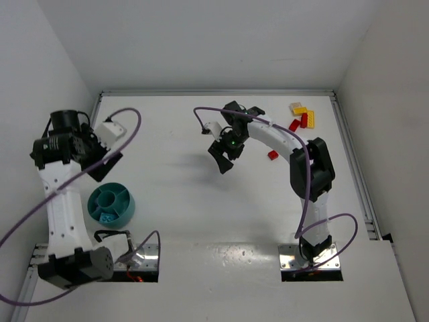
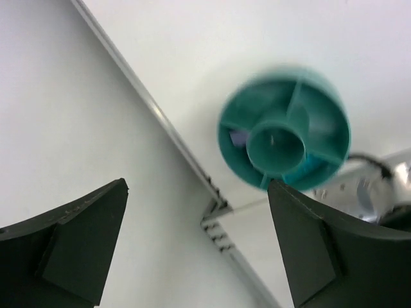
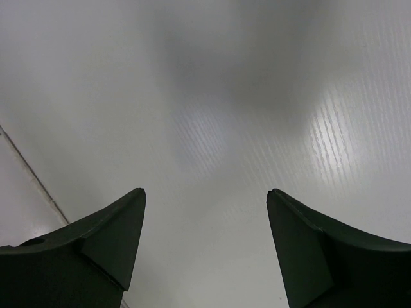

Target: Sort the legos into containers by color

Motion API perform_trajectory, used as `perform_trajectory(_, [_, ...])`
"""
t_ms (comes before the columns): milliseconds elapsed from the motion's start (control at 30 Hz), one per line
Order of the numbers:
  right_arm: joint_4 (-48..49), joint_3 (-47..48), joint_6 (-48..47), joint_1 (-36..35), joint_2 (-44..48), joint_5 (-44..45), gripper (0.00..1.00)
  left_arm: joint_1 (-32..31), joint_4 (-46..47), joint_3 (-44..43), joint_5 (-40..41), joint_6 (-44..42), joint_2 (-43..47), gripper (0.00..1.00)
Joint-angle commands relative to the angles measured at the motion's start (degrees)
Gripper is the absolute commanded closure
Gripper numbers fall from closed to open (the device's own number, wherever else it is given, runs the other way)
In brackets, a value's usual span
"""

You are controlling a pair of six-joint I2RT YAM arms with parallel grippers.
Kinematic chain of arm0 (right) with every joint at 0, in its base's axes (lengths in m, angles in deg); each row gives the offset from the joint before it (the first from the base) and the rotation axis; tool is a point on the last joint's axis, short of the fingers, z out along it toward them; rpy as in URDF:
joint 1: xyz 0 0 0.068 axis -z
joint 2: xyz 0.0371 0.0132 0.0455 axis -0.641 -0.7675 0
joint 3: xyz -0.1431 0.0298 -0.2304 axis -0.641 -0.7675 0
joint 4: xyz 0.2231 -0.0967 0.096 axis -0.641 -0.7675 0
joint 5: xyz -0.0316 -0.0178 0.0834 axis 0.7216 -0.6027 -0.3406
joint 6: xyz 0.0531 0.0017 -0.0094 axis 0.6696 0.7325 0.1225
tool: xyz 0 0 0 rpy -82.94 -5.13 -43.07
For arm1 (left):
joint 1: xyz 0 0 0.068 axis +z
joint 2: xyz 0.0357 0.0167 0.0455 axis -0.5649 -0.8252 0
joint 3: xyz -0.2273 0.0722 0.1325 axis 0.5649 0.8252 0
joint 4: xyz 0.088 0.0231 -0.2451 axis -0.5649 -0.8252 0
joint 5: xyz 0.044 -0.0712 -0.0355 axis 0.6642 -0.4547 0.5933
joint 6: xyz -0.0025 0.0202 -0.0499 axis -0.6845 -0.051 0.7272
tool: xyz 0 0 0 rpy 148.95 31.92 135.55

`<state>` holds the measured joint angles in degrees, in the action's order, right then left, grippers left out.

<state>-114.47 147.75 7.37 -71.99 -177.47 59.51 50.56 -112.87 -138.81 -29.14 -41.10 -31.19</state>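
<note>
sitting upright, teal bowl point(image 1: 128, 212), mouth up, loose legos point(image 1: 303, 120) well apart

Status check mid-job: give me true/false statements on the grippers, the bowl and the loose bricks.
1. The left gripper and the right gripper are both open and empty. True.
2. The teal bowl stands beside the right arm. False: it is beside the left arm.
3. The bowl is empty. False: something blue lies in one compartment.
4. Red bricks and a yellow brick lie loose at the far right, outside the bowl. True.
</note>
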Motion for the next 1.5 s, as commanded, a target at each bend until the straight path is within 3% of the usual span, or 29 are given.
perform_trajectory(0, [0.52, 1.53, -0.59, 0.21, -0.37, -1.52, 0.24, -0.26, 1.67, -8.23, -7.39, 10.97, -8.0, 0.03])
perform_trajectory(133, [0.52, 0.92, -0.06, 0.74, 1.47, -2.04, 0.24, -0.26, 1.67, -20.61, -12.15, 23.45, -18.73, 0.02])
perform_trajectory(300, [0.09, 0.39, -0.06, 0.74, 2.8, -2.04, 0.24, 0.36, 2.9, -26.44, -21.81, 37.93, -25.51, 0.01])
perform_trajectory(500, [0.7, -2.16, 2.13, 2.58, 5.08, -2.57, 0.24, 0.36, 10.79, -24.69, -32.28, 50.1, -27.54, 0.01])
perform_trajectory(667, [2.45, -2.69, 6.26, 7.15, 6.14, -1.52, 0.24, 0.36, 17.04, -14.35, -44.23, 55.02, -23.24, 0.01])
perform_trajectory(933, [5.44, -1.04, 8.38, 20.59, 4.05, 6.03, 0.29, -11.76, 21.53, -12.2, -36.08, 55.64, -20.42, 0.06])
perform_trajectory(1067, [7.19, 5.55, 7.76, 28.58, 0.08, 10.6, 0.3, -17.64, 23.29, -14.75, -25.47, 55.03, -19.9, 0.06])
perform_trajectory(1300, [11.93, 22.25, 8.28, 33.96, -10.1, 16.23, 0.32, -20.82, 26.89, -13.61, -20.43, 55.03, -18.66, 0.03])
perform_trajectory(1467, [20.8, 28.94, 10.21, 35.8, -17.14, 16.85, 0.22, -20.82, 26.9, -13.0, -19.89, 55.03, -20.07, 0.01])
